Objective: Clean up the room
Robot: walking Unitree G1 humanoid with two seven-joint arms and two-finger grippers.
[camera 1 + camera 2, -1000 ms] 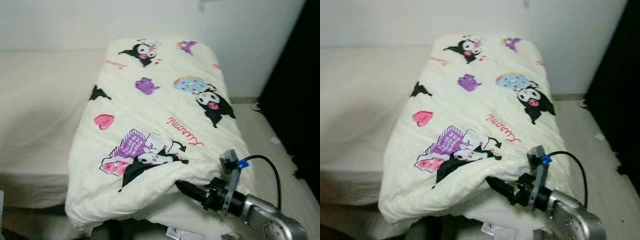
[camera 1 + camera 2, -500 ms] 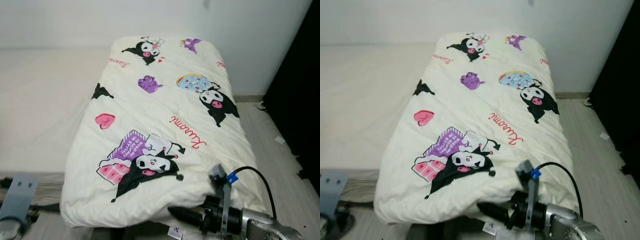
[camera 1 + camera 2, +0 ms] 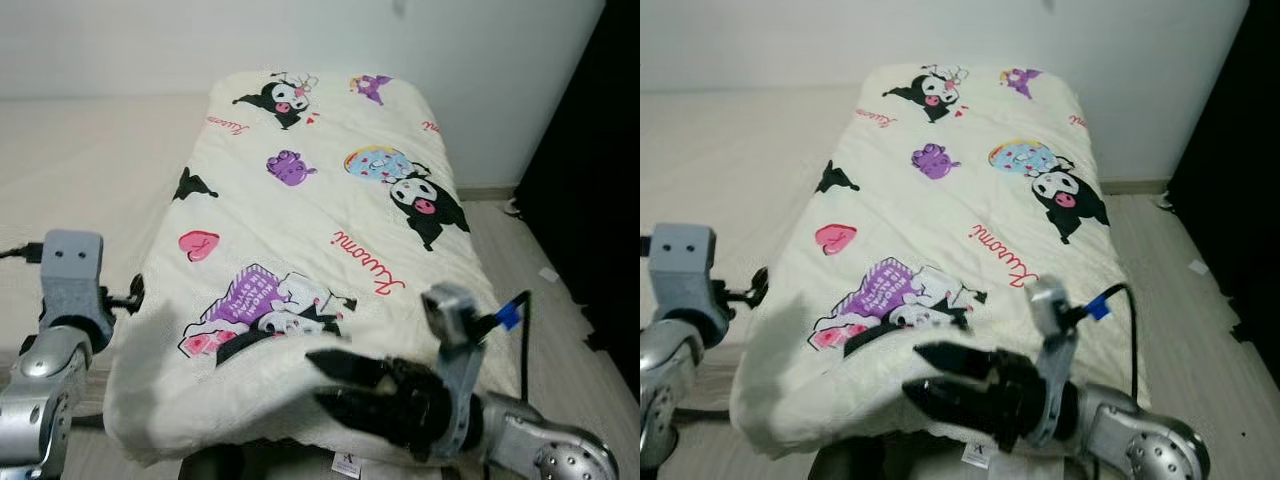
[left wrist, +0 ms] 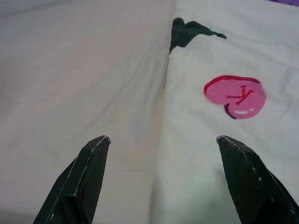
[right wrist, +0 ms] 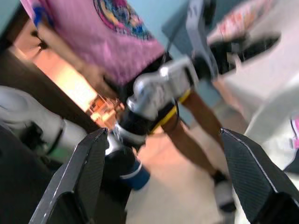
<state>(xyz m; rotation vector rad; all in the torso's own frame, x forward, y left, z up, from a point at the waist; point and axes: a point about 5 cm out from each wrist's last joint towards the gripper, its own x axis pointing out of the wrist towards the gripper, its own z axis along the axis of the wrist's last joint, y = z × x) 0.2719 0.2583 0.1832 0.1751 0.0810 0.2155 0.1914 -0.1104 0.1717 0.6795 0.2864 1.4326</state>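
Observation:
A cream blanket [image 3: 320, 230] printed with cartoon figures lies lengthwise along the bed's right side. My right gripper [image 3: 315, 378] hovers in front of its near edge, pointing left, open with nothing between its fingers. In the right wrist view that gripper [image 5: 163, 132] faces a person [image 5: 126, 42] in a pink shirt and my own left arm [image 5: 168, 79]. My left gripper [image 3: 128, 297] is raised at the blanket's left edge. In the left wrist view it [image 4: 162, 138] stands open just above that edge, near a pink heart print [image 4: 235, 96].
The bare pale bed sheet [image 3: 80, 180] stretches to the left of the blanket. A white wall runs behind the bed. A dark curtain or cabinet [image 3: 590, 200] stands at the right, with a strip of light floor [image 3: 530, 270] between it and the bed.
My right gripper has lifted from under the blanket's near edge and opened. My left arm has risen beside the blanket's left edge. The camera has shifted slightly.

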